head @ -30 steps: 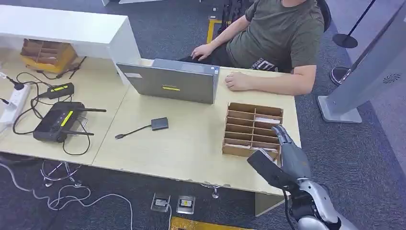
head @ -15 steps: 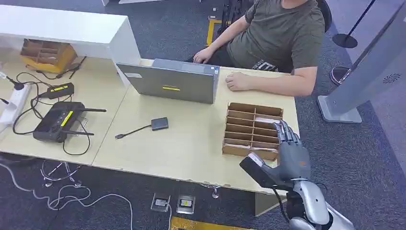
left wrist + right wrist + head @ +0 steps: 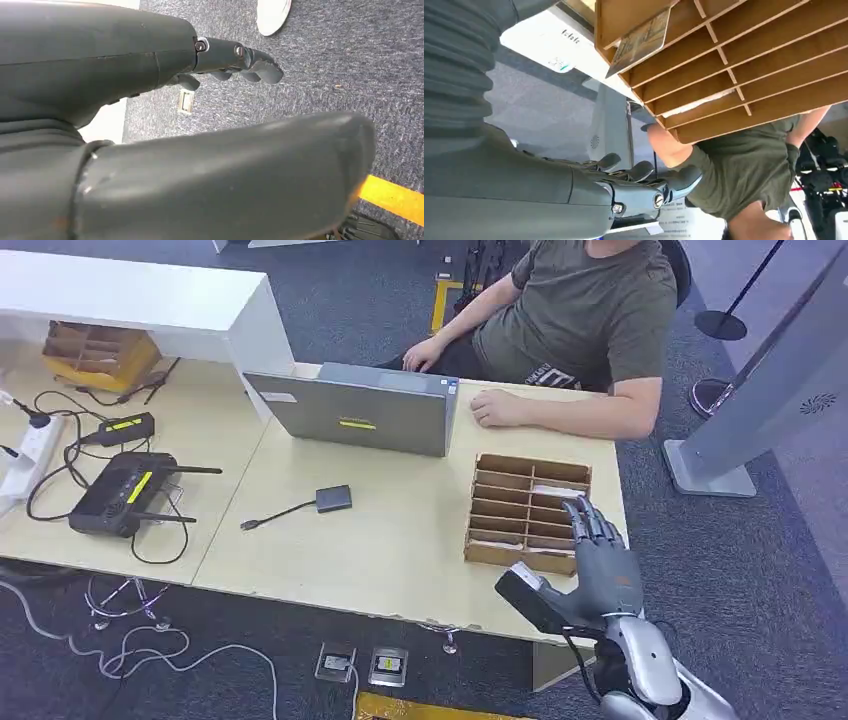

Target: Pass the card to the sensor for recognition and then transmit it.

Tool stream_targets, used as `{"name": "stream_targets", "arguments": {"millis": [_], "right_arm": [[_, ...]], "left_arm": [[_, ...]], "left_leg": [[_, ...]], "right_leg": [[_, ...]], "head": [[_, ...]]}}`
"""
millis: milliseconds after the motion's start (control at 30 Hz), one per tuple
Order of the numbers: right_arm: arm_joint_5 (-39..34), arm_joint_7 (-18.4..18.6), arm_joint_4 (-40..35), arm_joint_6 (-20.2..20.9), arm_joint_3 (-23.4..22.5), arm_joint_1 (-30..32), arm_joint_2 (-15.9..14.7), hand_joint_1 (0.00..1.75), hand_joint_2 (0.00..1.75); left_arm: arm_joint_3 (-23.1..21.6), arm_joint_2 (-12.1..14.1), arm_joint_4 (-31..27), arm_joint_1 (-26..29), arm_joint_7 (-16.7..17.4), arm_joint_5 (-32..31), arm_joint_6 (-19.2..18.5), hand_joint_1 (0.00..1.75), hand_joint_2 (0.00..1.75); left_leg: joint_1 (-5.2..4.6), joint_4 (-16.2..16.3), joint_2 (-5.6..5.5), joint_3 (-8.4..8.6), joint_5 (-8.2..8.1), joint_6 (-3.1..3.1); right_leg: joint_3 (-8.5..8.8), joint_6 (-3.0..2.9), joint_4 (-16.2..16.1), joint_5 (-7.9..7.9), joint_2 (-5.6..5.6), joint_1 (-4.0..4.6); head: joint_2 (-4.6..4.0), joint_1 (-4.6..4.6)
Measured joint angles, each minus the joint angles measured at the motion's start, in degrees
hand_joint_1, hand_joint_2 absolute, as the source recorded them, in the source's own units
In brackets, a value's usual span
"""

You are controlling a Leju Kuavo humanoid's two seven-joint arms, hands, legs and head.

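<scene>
Right hand (image 3: 600, 575) is beside cardboard organizer (image 3: 528, 510), empty.

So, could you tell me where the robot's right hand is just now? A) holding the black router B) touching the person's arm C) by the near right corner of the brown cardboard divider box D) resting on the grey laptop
C: the right hand, fingers spread, sits beside the brown cardboard divider box, holding nothing.

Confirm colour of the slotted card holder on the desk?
Brown cardboard; the slotted card holder shows best in the head view.
</scene>
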Motion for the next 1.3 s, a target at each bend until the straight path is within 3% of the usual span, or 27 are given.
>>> {"name": "stream_targets", "arguments": {"millis": [667, 967, 1300], "right_arm": [[0.7, 0.0, 3.8, -0.9, 0.0, 0.0, 1.0, 0.0, 1.75], [5.4, 1.1, 5.0, -0.6, 0.0, 0.1, 1.4, 0.0, 1.75], [4.9, -0.4, 7.3, -0.9, 0.0, 0.1, 2.4, 0.0, 1.75]], "left_arm": [[0.0, 0.0, 0.0, 0.0, 0.0, -0.1, 0.0, 0.0, 0.0], [0.0, 0.0, 0.0, 0.0, 0.0, -0.2, 0.0, 0.0, 0.0], [0.0, -0.1, 0.0, 0.0, 0.0, -0.2, 0.0, 0.0, 0.0]], "left_leg": [[0.0, 0.0, 0.0, 0.0, 0.0, 0.0], [0.0, 0.0, 0.0, 0.01, 0.0, 0.0], [0.0, 0.0, 0.0, 0.0, 0.0, 0.0]], "right_leg": [[0.0, 0.0, 0.0, 0.0, 0.0, 0.0], [0.0, 0.0, 0.0, 0.0, 0.01, 0.0], [0.0, 0.0, 0.0, 0.0, 0.0, 0.0]], "head": [[0.0, 0.02], [0.0, 0.0], [0.0, 0.0]]}}
